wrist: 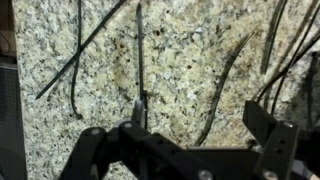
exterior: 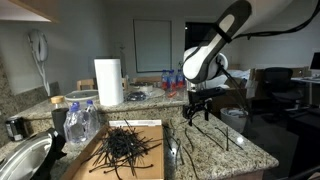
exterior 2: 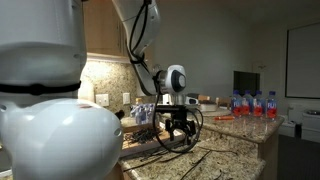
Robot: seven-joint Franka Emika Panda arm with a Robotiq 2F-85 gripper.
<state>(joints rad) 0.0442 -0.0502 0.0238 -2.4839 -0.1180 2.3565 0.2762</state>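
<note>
My gripper (exterior: pixel 197 110) hangs open and empty just above the speckled granite counter (exterior: pixel 240 150); it also shows in an exterior view (exterior 2: pixel 178 130). In the wrist view the two black fingers (wrist: pixel 205 118) stand wide apart. Several loose black cable ties lie on the stone below. One straight tie (wrist: pixel 139 50) runs up from the left fingertip. A curved tie (wrist: pixel 222 85) lies between the fingers. More ties (wrist: pixel 285 45) cross at the right, and a bent one (wrist: pixel 75 65) lies at the left. Nothing is between the jaws.
A pile of black ties (exterior: pixel 125 148) lies on a brown board (exterior: pixel 150 168) on the counter. A paper towel roll (exterior: pixel 108 82), two clear plastic bottles (exterior: pixel 80 122) and a metal pot or lid (exterior: pixel 20 160) stand to the side. Water bottles (exterior 2: pixel 250 103) stand at the back.
</note>
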